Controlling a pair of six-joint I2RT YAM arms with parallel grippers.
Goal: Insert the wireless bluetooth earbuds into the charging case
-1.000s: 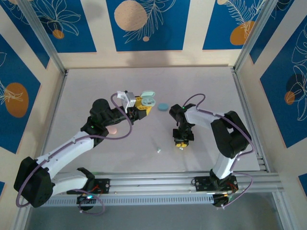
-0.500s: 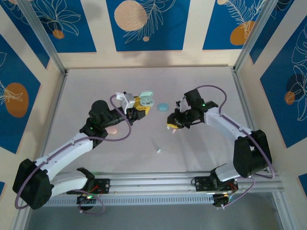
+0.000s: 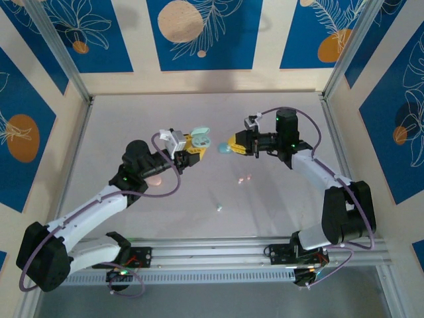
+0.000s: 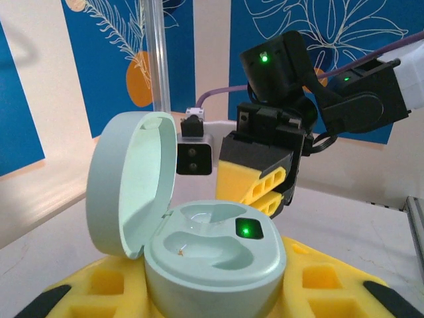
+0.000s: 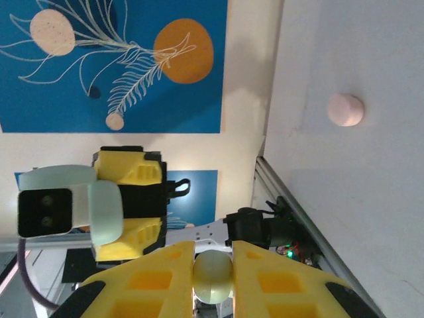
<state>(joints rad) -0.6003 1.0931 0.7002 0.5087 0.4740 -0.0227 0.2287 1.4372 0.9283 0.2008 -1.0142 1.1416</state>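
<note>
My left gripper (image 3: 195,147) is shut on the base of the mint charging case (image 4: 215,258), holding it above the table. The case's lid (image 4: 129,185) stands open to the left, both wells look empty and a green light glows on its face. My right gripper (image 5: 212,255) is shut on a pale mint earbud (image 5: 212,277), pinched between its yellow fingers (image 5: 275,281). In the top view the right gripper (image 3: 232,144) hovers just right of the case (image 3: 201,139), fingertips pointing at it. Another pale earbud (image 3: 218,207) lies on the table in front.
A pink pebble-like case (image 3: 154,179) lies on the table under my left arm, also visible in the right wrist view as the pink case (image 5: 346,109). A blue round piece (image 3: 224,147) lies below the right gripper. A tiny pink bud (image 3: 243,179) lies mid-table.
My right arm has risen from the table front and swung back and left, carrying the earbud up beside the open case. The left gripper with the case has barely moved.
</note>
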